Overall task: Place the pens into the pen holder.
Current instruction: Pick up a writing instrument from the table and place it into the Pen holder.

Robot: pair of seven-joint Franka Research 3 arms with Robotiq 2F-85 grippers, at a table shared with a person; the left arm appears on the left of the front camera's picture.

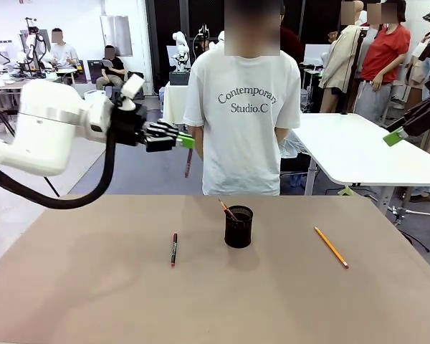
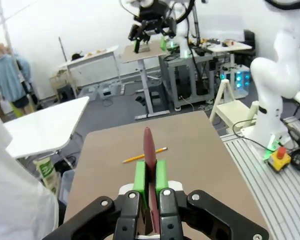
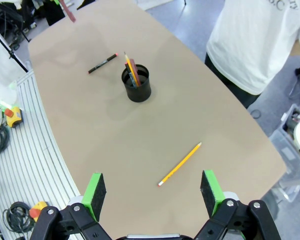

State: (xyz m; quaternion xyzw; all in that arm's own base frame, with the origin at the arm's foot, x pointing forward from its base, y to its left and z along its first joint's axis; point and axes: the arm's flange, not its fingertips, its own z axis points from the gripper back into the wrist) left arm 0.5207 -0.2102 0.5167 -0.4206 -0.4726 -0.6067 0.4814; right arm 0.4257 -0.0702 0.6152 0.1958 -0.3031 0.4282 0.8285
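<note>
1. Table (image 1: 93,287) — smooth matte brown; round sticks may roll.
2. Left gripper (image 1: 185,140), raised, clamped on a thin reddish pen (image 2: 148,150) that could slip or miss the cup.
3. Right gripper (image 3: 154,192), jaws apart, empty.
4. Pen holder (image 1: 238,226) — light black mesh cylinder, mid-table; a knock could tip it.
5. Yellow pencil (image 1: 331,247) lies to its right, dark pen (image 1: 174,249) to its left.

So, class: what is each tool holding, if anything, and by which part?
The left tool pinches the thin brownish-red pen near its upper end; the right tool holds nothing.

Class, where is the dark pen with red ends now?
Front view: the dark pen lies flat on the table, left of the pen holder, apart from it.
</note>
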